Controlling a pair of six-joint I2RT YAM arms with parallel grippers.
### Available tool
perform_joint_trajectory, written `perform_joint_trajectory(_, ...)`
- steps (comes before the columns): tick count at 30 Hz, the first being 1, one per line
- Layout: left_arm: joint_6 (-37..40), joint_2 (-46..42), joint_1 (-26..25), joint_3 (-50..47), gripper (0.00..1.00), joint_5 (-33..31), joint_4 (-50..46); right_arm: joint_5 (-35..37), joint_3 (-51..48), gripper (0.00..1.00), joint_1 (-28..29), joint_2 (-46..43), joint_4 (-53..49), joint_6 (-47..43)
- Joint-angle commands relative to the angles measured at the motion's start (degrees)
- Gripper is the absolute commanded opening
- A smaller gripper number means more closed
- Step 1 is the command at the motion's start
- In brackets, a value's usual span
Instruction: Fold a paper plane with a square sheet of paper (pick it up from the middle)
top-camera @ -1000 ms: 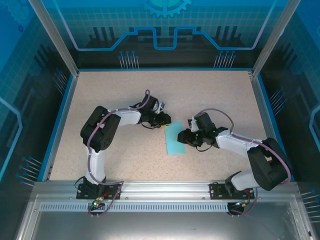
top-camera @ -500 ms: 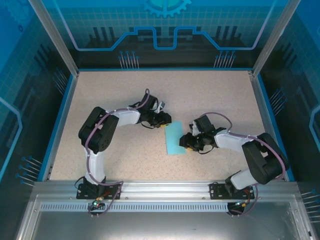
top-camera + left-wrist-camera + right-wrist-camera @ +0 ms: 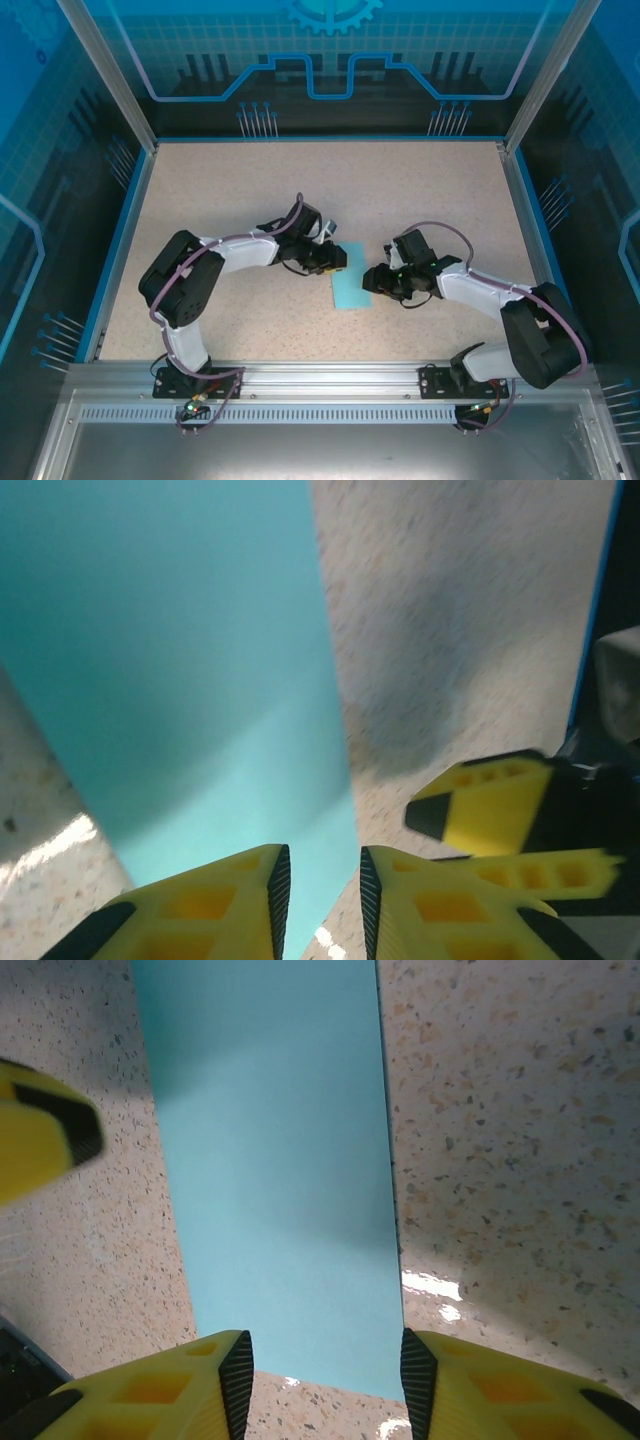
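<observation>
**A:** Where is the paper found?

**B:** The paper is seen lying flat on the surface, at the middle of the overhead frame. It is shaped as a narrow strip, so a first fold is judged to be made.

**A:** How are the fingers set?

**B:** The left fingers are held a narrow gap apart over the strip's long edge, at the bottom of the left wrist frame. Nothing is clamped there. The right fingers are spread wide at the bottom of the right wrist frame, one on each side of the strip's end. Nothing is gripped. Whether the sheet is touched cannot be told.

**A:** What could be spoiled from here?

**B:** The thin sheet could be pushed along the surface instead of lifted if its edge is met by a fingertip. The next crease would then be skewed. If one end is pinned while the other is dragged, the paper may be crumpled or torn. The two sets of fingers are also placed close together, so one could be knocked by the other.
</observation>
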Motion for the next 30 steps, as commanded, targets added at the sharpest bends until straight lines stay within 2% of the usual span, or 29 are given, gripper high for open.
perform_joint_trajectory(1, -0.8, 0.3, -0.2, -1.5, 0.27, -1.8, -1.1, -1.4, -0.4, 0.47, -0.9, -0.6, -0.6, -1.1)
perform_joint_trajectory(5, 0.8, 1.0, -0.3, -2.0, 0.26, -5.0, -2.7, -2.6, -0.5, 0.49, -0.9, 0.5, 0.8, -0.8)
perform_joint_trajectory(12, 2.1, 3.0, -0.2, -2.2, 0.26, -5.4, -2.0, -4.4, -0.4, 0.51, -1.0, 3.8, 3.8, -0.2)
perform_joint_trajectory(22, 3.7, 3.5, -0.3, -2.8, 0.25, -7.3, -3.9, -3.0, 0.2, 0.54, -0.9, 6.6, 4.8, 0.6)
perform_joint_trajectory(30, 3.7, 3.3, -0.2, -3.7, 0.25, -6.9, -3.2, -5.6, 0.3, 0.53, -0.9, 8.6, 8.4, 1.6)
